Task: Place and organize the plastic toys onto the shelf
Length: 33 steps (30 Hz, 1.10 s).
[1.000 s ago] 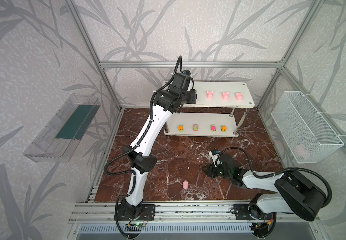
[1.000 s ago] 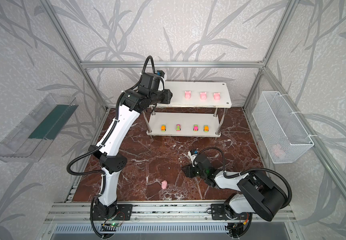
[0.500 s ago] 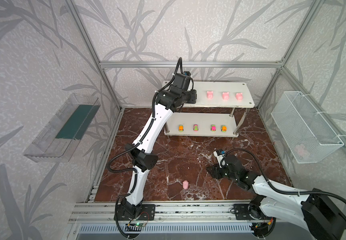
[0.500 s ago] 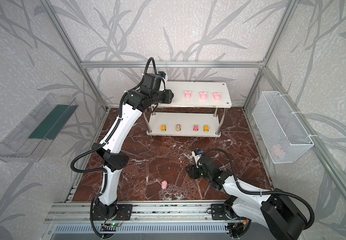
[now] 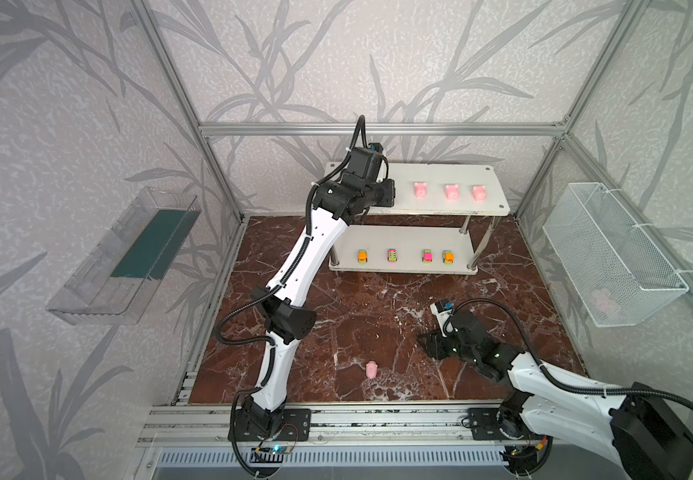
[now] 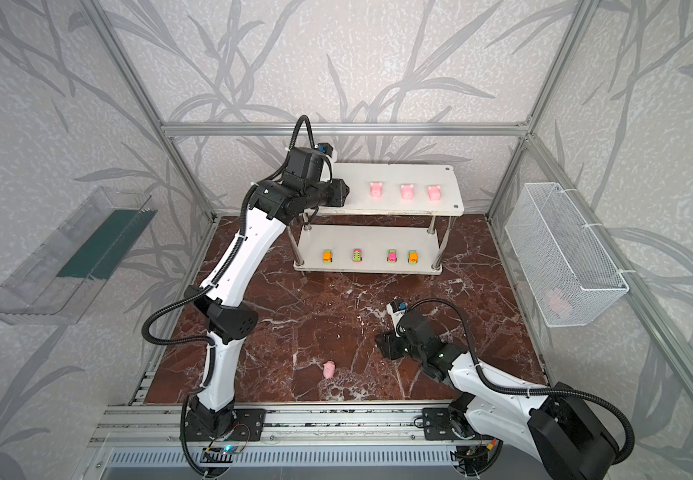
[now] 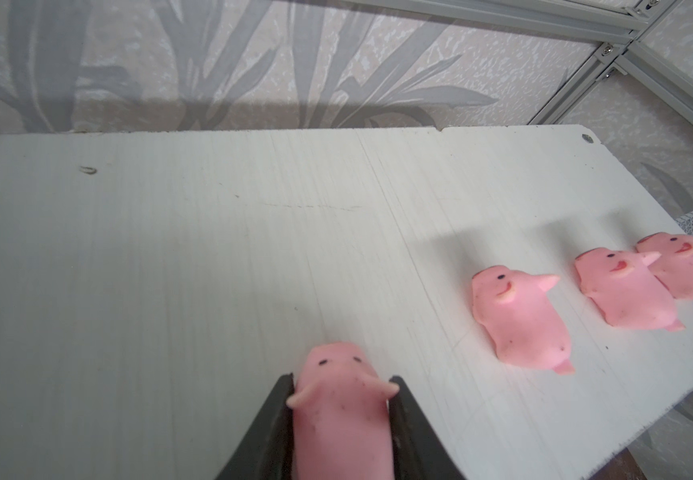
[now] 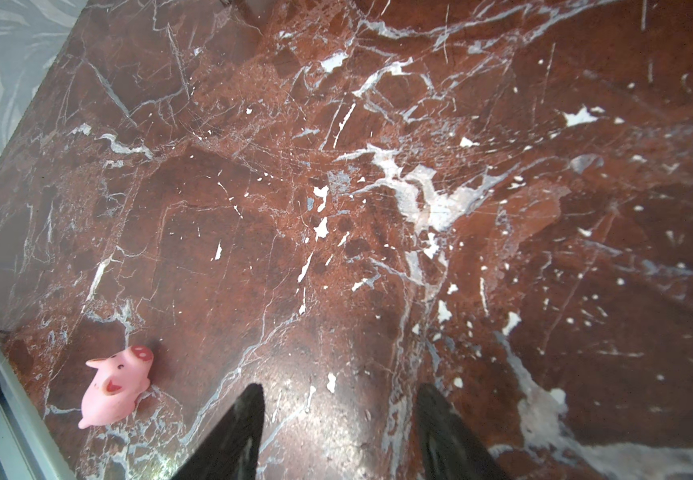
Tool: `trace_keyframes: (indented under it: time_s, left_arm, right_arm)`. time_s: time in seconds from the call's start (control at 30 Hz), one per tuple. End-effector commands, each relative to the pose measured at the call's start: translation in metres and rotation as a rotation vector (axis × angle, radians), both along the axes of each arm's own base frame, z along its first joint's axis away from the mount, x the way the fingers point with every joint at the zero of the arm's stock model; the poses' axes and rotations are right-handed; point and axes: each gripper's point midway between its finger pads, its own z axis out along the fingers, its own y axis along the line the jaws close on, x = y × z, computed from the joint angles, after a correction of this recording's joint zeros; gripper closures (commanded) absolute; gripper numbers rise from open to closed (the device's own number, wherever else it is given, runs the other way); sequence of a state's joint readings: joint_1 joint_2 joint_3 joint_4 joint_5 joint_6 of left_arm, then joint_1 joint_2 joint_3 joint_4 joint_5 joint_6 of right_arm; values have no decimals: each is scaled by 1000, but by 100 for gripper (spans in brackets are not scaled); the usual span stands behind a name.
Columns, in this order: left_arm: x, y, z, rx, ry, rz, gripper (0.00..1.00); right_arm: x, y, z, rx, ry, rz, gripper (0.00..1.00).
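My left gripper (image 7: pixel 340 379) is shut on a pink pig (image 7: pixel 338 415) low over the left part of the white shelf's top tier (image 7: pixel 170 249). In both top views the gripper (image 5: pixel 390 193) (image 6: pixel 342 193) hides that pig. Three pigs (image 5: pixel 452 191) (image 6: pixel 407 191) stand in a row on that tier, to the right. Several toy cars (image 5: pixel 393 255) (image 6: pixel 357 255) line the lower tier. One pig (image 5: pixel 372 369) (image 8: pixel 116 386) lies on the marble floor near the front. My right gripper (image 5: pixel 424 343) (image 8: pixel 340 388) hangs open and empty, right of it.
A white wire mesh basket (image 5: pixel 611 253) on the right wall holds another pink pig (image 5: pixel 604 299). A clear plastic tray (image 5: pixel 128 257) hangs on the left wall. Aluminium frame posts ring the floor, and a rail (image 5: pixel 378 415) runs along the front edge.
The right arm's rear links have swung out toward the front right, while its open gripper stays about where it was. The left gripper still holds the pig over the top tier.
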<state>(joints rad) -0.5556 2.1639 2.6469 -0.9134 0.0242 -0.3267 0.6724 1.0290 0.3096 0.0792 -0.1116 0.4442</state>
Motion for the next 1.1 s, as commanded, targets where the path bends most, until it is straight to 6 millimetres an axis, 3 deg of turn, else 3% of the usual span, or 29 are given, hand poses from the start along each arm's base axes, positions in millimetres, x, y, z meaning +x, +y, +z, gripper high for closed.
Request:
trace_keyframes:
  time_s: [0.0,0.3,0.5,0.67,0.87,1.07]
  left_arm:
    - [9,-4,-10,-13,9,23,64]
    - [16,-6,-16,-13,7,36,63]
    - [14,-4,-9,-15,-6,35,51]
    - [8,0,13,-34,-46,35,40]
    - [-4,12,54,-53,-140,37,36]
    - [-39,35,110,-72,-243,37,35]
  right_arm:
    - [6,2,8,0,-15,-5,40]
    - [5,1,6,-7,-9,-6,40]
    - [5,2,7,-2,-11,-3,40]
    - [6,2,9,4,-15,-5,40]
    - [5,1,11,6,-17,-8,40]
    - [5,-1,15,7,-29,-18,40]
